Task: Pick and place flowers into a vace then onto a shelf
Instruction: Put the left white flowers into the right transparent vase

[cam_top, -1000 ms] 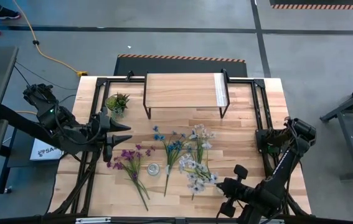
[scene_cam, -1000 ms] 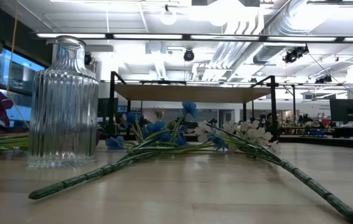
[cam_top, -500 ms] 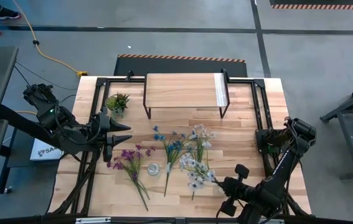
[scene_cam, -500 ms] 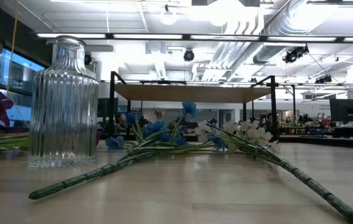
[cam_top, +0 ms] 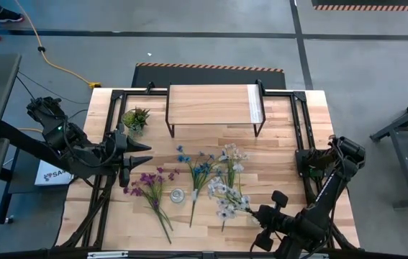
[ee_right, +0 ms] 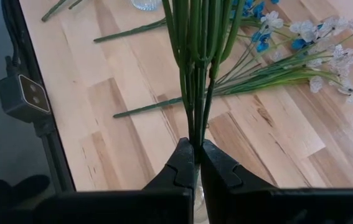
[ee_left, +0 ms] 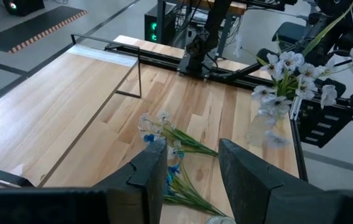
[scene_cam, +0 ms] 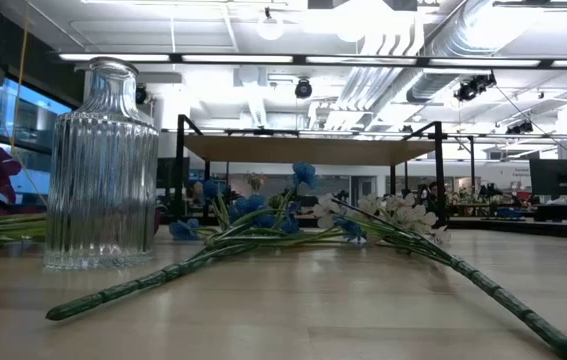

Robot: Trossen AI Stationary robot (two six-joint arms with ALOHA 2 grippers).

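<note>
My right gripper [ee_right: 195, 149] is at the table's near right corner [cam_top: 260, 214], shut on a white spray [cam_top: 225, 201] whose blossoms [ee_left: 288, 68] hover near the clear ribbed glass vase [cam_top: 178, 195]. The vase stands upright [scene_cam: 103, 165]. A purple spray [cam_top: 150, 187], a blue spray [cam_top: 200, 173] and another white spray [cam_top: 231, 160] lie flat on the tabletop. The shelf [cam_top: 214, 104] stands at the far edge. My left gripper [ee_left: 192, 168] waits open above the left side [cam_top: 144, 152], by the purple spray. My right gripper pinches the white spray's stem above its lower end [ee_right: 195, 138] between its two fingers [ee_right: 179, 165]. The fingers reach in from the table's near right side, along the stem. The spray is held up, its lower end down in a clear vase below the fingers and its blossoms above the vase.
A small green potted plant [cam_top: 135, 117] stands left of the shelf. Black metal frames [cam_top: 301, 137] run along both table sides. Bare wood [cam_top: 275, 169] lies right of the flowers and between the shelf and the sprays.
My right arm has stayed in place, still holding the white spray. The vase and the lying sprays have stayed put.
</note>
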